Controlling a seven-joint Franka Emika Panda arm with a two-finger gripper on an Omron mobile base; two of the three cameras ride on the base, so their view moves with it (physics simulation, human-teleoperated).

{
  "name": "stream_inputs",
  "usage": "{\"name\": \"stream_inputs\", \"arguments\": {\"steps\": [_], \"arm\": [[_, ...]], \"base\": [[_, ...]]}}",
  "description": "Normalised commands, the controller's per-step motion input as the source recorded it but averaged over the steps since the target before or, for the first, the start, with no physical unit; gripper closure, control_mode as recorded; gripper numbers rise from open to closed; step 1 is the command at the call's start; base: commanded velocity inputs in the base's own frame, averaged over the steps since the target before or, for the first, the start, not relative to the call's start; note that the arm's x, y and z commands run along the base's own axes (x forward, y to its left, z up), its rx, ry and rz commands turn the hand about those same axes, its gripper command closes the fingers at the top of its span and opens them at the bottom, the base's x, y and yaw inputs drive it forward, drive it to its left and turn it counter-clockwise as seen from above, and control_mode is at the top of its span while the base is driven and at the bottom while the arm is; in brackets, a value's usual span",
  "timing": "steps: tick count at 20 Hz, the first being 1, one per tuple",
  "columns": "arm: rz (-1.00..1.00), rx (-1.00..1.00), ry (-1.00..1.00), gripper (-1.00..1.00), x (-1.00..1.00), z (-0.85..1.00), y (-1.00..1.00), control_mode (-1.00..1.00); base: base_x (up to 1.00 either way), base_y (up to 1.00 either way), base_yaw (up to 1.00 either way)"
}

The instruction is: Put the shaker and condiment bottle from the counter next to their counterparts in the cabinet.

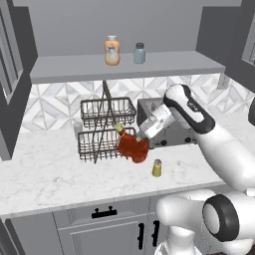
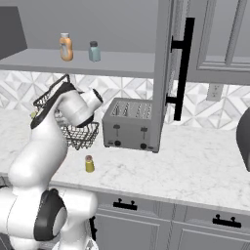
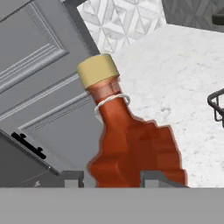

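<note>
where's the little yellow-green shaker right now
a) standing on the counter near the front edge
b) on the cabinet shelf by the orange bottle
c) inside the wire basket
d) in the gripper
a: the shaker stands upright on the marble counter near its front edge, apart from the tilted red condiment bottle at the gripper.

two bottles, two shakers, one toaster.

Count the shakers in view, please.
2: the yellow-green shaker stands on the counter; the pale teal-grey shaker sits on the cabinet shelf beside the orange bottle.
</note>
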Motion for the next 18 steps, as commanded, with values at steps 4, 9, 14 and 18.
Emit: {"name": "stream_inputs", "arguments": {"steps": [4,9,14,18], "arm": [[-0.14,0.14,-0.07,1.0,-0.06,1.0,-0.21,-1.0],[-0.14,0.17,-0.02,1.0,-0.16,1.0,-0.17,-1.0],[-0.14,0.14,-0.02,1.0,-0.01,1.0,-0.08,-1.0],[-0.11,0.14,-0.01,1.0,0.0,1.0,-0.02,-1.0]], "base": [[0.0,0.0,0.0],[0.0,0.0,0.0],[0.0,0.0,0.0],[0.0,0.0,0.0]]}}
